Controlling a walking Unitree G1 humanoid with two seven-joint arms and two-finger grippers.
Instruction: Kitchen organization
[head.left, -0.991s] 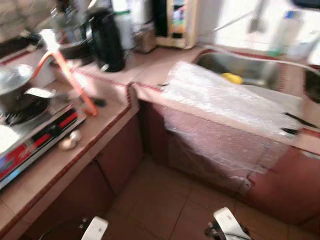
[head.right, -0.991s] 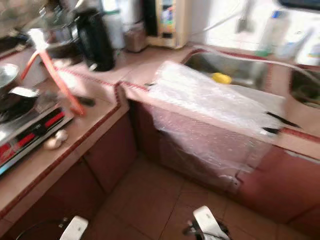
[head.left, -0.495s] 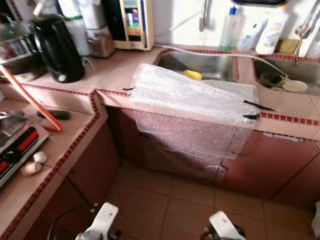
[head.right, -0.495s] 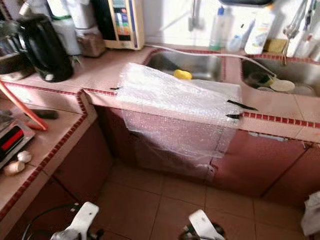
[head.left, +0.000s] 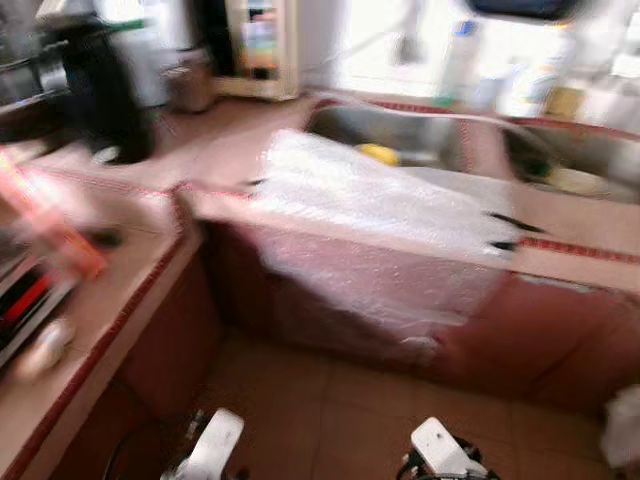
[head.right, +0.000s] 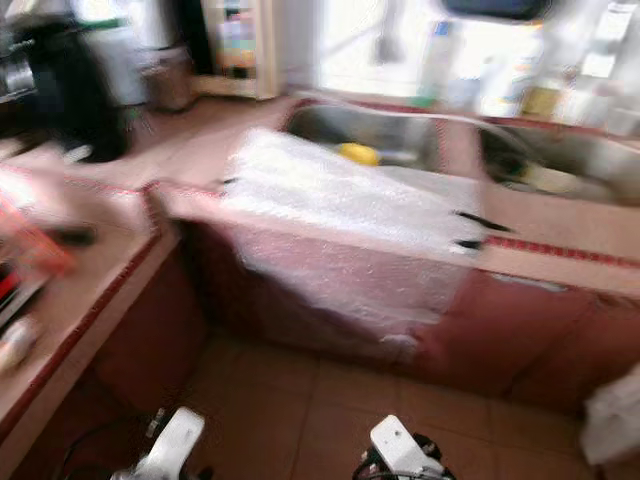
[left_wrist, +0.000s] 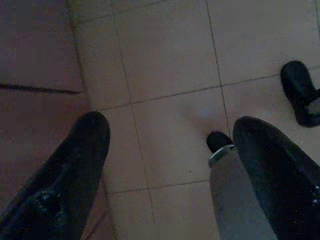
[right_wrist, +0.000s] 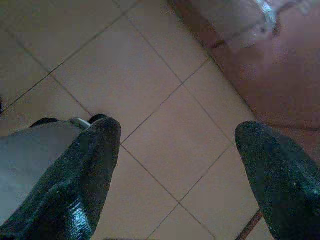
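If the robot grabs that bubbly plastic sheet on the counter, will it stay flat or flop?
Probably flop: the bubble wrap already droops over the counter edge and down the cabinet front. It looks thin and see-through, so likely very light. Dark tape strips may hold it back.

No text, label, brand or number could be read. The bottles (head.left: 462, 55) behind the sink and the panel of the appliance (head.left: 262, 45) on the counter were too blurred for any lettering to be made out.
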